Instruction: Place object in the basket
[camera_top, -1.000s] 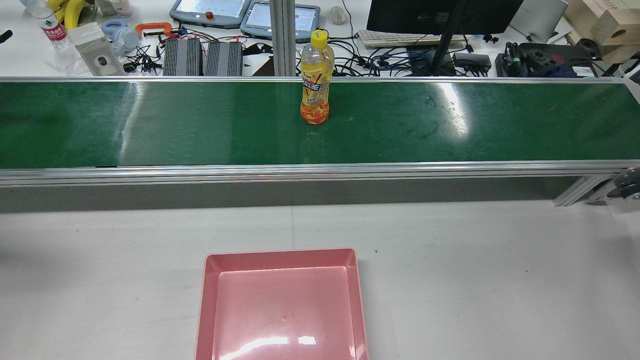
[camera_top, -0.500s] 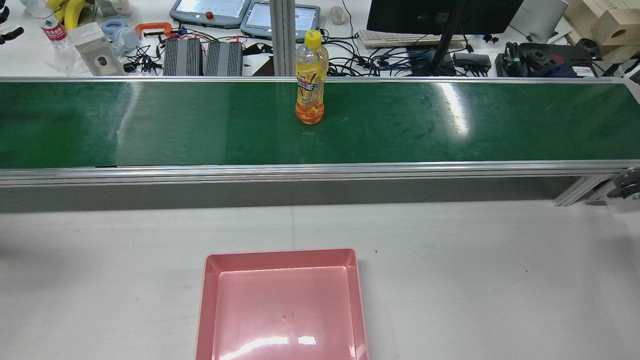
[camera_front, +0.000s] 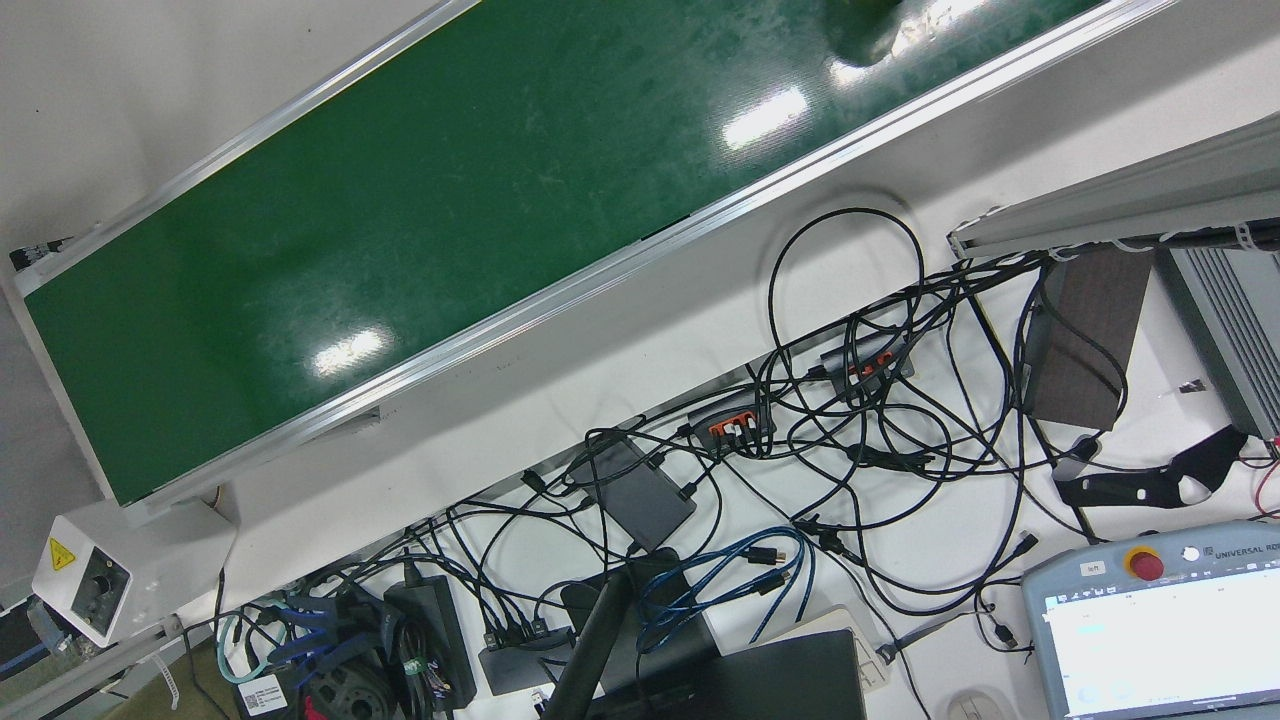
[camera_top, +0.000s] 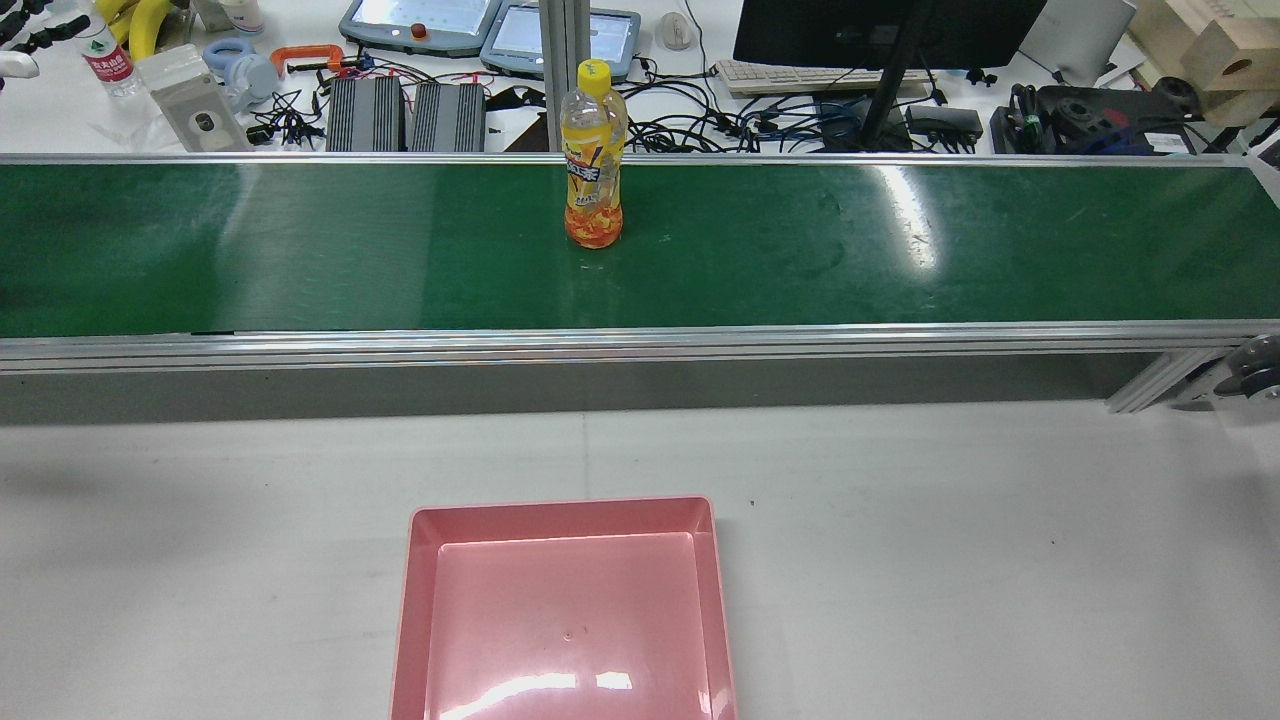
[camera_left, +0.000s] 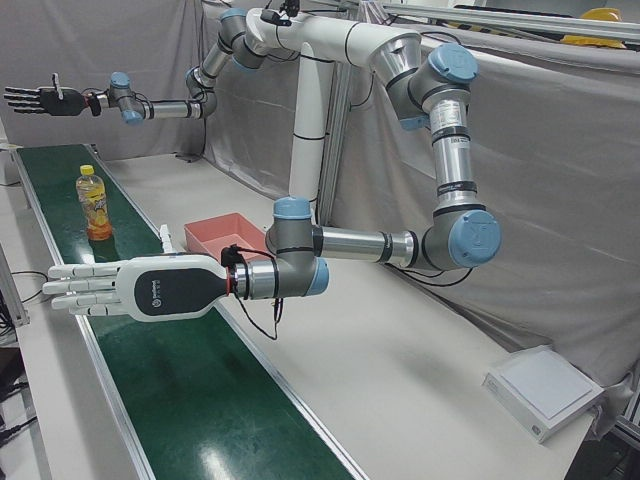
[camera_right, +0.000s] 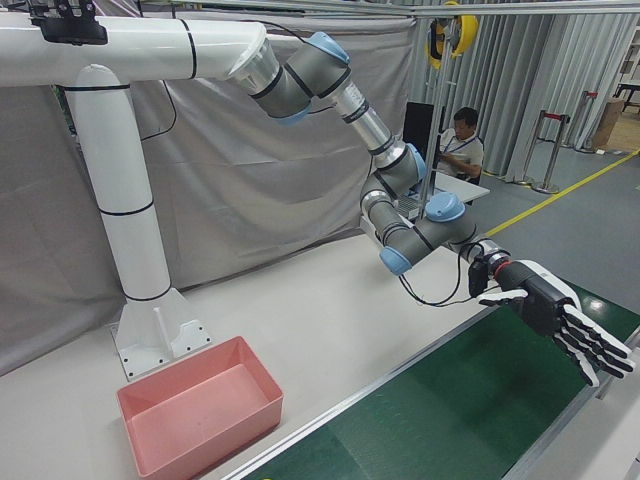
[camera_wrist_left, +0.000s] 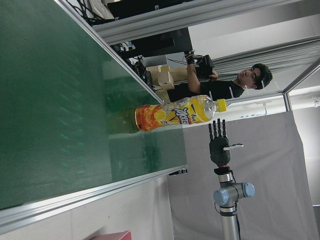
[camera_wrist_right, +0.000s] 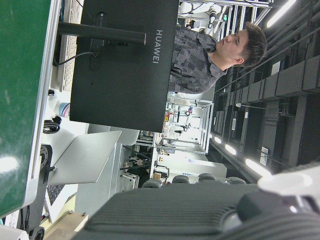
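Observation:
An orange-drink bottle with a yellow cap stands upright on the green conveyor belt; it also shows in the left-front view and the left hand view. The pink basket sits empty on the white table, on the near side of the belt. My left hand hovers flat and open above the belt, well short of the bottle; only its fingertips show at the rear view's top left. My right hand is open and raised beyond the bottle, and appears again in the right-front view.
Past the belt lie cables, teach pendants, a monitor and a seated person. The white pedestal stands behind the basket. A white box rests on the table.
The bottle has travelled left along the belt in the rear view. My left hand's fingertips have come further into the top-left corner.

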